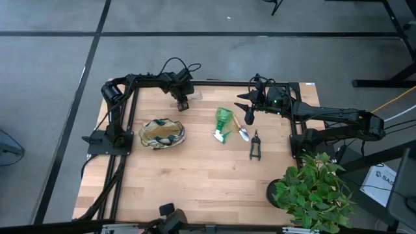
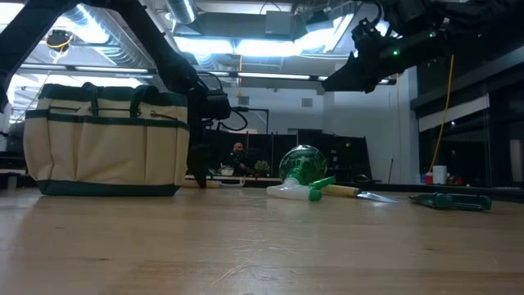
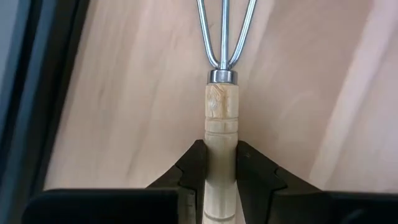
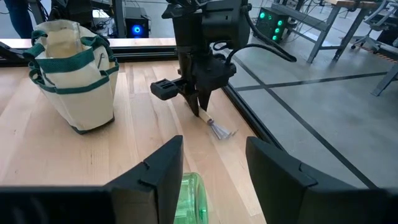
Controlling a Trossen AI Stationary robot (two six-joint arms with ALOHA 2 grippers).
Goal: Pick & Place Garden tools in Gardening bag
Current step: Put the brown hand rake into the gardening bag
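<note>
Firmly around the rake's point(image 3: 222, 124) turned wooden handle, left gripper point(image 3: 221, 171) jaws; right gripper point(image 4: 211, 171) jaws partly open.

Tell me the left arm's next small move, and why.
Probably lift straight up. The left gripper has its fingers closed on the wooden handle of the rake, whose tines rest on the table near the far edge. The gardening bag stands apart, so the rake should clear the wood before it travels there.

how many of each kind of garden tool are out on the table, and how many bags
spray bottle: 1
trowel: 1
rake: 1, held by the left gripper
shears: 1
bag: 1
total: 5
</note>
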